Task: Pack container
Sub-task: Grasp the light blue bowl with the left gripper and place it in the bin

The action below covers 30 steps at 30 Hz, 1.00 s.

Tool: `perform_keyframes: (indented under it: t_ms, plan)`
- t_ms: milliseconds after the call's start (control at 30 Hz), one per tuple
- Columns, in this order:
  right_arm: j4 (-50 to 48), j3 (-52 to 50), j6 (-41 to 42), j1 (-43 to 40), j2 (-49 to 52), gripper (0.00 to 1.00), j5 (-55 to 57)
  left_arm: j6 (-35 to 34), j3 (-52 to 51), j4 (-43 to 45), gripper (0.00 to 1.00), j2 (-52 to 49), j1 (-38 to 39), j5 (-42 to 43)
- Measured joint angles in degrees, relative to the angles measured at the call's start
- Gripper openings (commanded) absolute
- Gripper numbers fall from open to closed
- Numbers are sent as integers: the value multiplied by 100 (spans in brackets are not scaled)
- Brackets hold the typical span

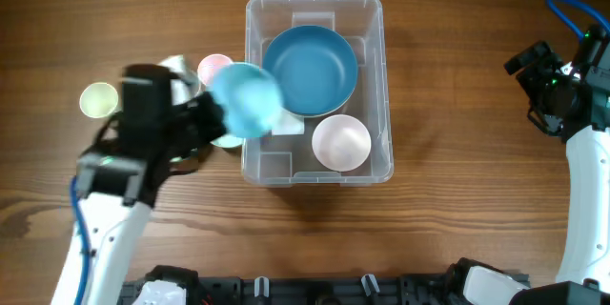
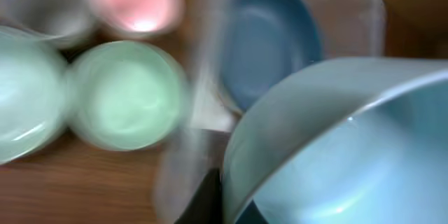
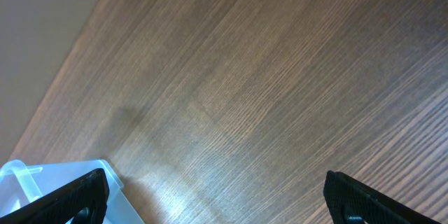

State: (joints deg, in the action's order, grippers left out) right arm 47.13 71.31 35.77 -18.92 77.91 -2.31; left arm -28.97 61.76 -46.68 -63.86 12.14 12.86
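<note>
Standing by the brown wooden table (image 1: 457,19), I see the large clear rectangular plastic container (image 1: 385,86) in its middle, and inside it lie a round dark blue bowl (image 1: 310,69) and a smaller whitish-pink bowl (image 1: 341,141). The left gripper (image 1: 210,114) is clamped on a round light blue bowl (image 1: 246,100), which hangs over the container's left wall, near a small pink cup (image 1: 215,63) and a pale green cup (image 2: 126,94). The right gripper (image 3: 217,192) hangs well apart at the right, its two black fingers wide apart.
</note>
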Motion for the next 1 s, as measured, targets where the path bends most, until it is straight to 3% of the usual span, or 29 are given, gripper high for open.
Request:
perform_keyframes:
  t_ms: [167, 300, 433, 467, 633, 700, 833, 1000]
  plan:
    - [2, 0, 0, 0, 2, 100, 0, 46, 83, 1204, 4, -1235, 2483, -546]
    - [4, 0, 2, 0, 2, 100, 0, 44, 81, 1375, 4, -2256, 2994, -820]
    - [2, 0, 0, 0, 2, 100, 0, 33, 76, 1392, 20, -2658, 2973, -962]
    - [2, 0, 0, 0, 2, 100, 0, 37, 76, 1440, 32, -2658, 2938, -984]
    - [2, 0, 0, 0, 2, 100, 0, 90, 101, 1447, 37, -2656, 2656, -1005]
    - [2, 0, 0, 0, 2, 100, 0, 90, 306, 938, 38, -2647, 2529, -1027]
    - [2, 0, 2, 0, 2, 100, 0, 96, 1178, -345, 51, -2413, 2124, -1287]
    - [4, 0, 0, 0, 2, 100, 0, -229, 1720, -1786, 68, -1655, 693, -1779]
